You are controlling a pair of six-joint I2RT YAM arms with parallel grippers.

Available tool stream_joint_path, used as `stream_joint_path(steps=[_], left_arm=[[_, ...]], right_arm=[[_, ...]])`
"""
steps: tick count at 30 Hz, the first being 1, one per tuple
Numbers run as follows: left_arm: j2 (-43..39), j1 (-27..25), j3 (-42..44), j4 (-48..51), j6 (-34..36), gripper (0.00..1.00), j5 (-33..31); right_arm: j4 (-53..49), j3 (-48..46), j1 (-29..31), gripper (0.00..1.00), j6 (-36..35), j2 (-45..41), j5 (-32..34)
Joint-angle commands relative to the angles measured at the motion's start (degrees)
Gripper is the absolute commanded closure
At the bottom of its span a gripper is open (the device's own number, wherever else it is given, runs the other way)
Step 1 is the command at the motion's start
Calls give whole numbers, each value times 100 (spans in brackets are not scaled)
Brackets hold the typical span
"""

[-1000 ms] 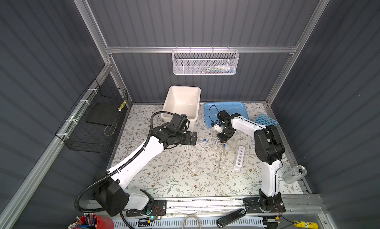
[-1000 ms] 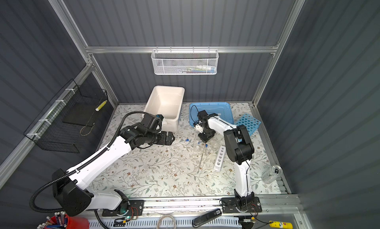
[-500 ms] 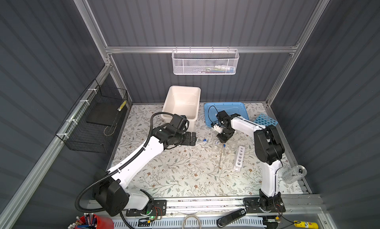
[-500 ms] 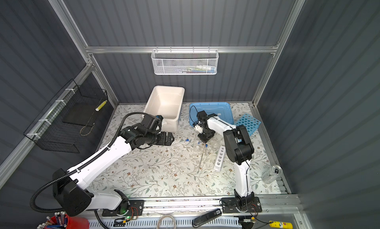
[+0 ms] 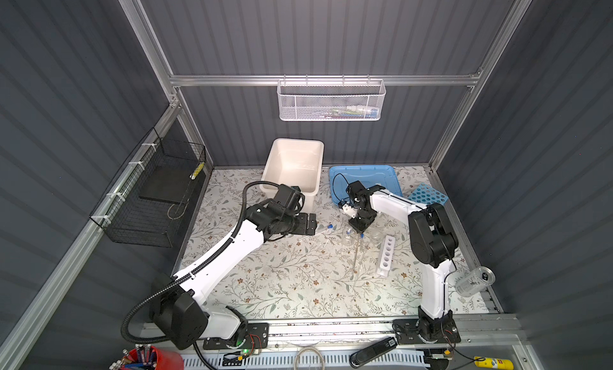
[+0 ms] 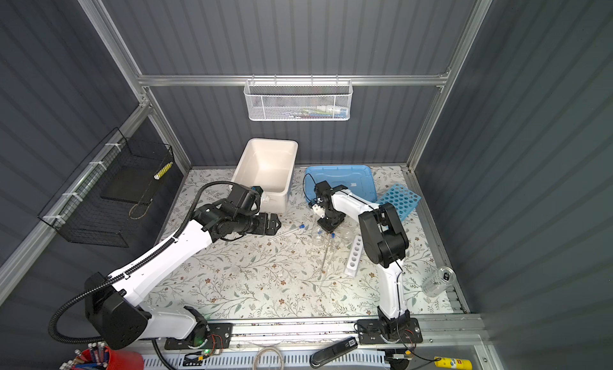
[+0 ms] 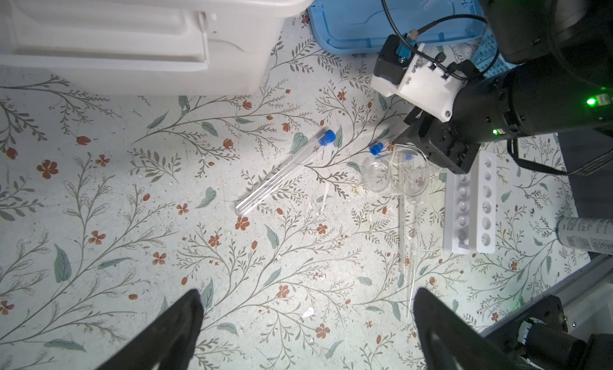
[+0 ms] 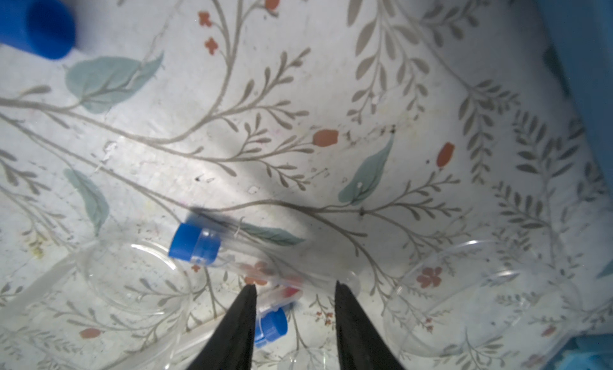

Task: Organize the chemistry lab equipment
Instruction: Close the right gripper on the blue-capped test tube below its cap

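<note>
A clear blue-capped test tube lies on the floral mat, seen in both top views. My left gripper is open and empty, high above the mat. My right gripper points down among small clear beakers, jaws partly open. Between its fingers lies the blue cap of one tube, close to one finger and not clamped. Another capped tube rests beside it. A thin glass rod and a white tube rack lie nearby. The sky-blue rack sits at the back right.
A white tub stands at the back, with its blue lid flat on the mat beside it. A clear can stands at the right edge. A red cup of pens stands at the front left, off the mat.
</note>
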State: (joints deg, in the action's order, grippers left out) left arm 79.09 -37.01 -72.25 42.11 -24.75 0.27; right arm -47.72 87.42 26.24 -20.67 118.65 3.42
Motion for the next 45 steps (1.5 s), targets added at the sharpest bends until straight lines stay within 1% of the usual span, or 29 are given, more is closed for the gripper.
stream_joint_path(steps=[1,5,11,22,28,31,40,45], left_arm=[[-65,40,13,-10,-56,0,118],[-50,44,25,-61,-56,0,160],[-20,52,-39,-30,-41,0,169],[52,52,-119,-18,-30,0,178],[66,46,-150,1,-30,0,176],[74,46,-132,4,-47,0,170],[137,52,-205,17,-30,0,190],[122,51,-215,26,-25,0,189]], right_arm=[[-132,-137,34,56,-67,2,65],[-94,4,25,52,-104,50,87],[-164,402,20,52,-152,271,1],[-17,356,-30,52,-201,337,-10],[-66,607,-154,53,-139,465,-283],[-113,678,-229,56,-61,513,-434],[-263,652,-271,58,45,671,-488],[-285,629,-286,61,191,710,-540]])
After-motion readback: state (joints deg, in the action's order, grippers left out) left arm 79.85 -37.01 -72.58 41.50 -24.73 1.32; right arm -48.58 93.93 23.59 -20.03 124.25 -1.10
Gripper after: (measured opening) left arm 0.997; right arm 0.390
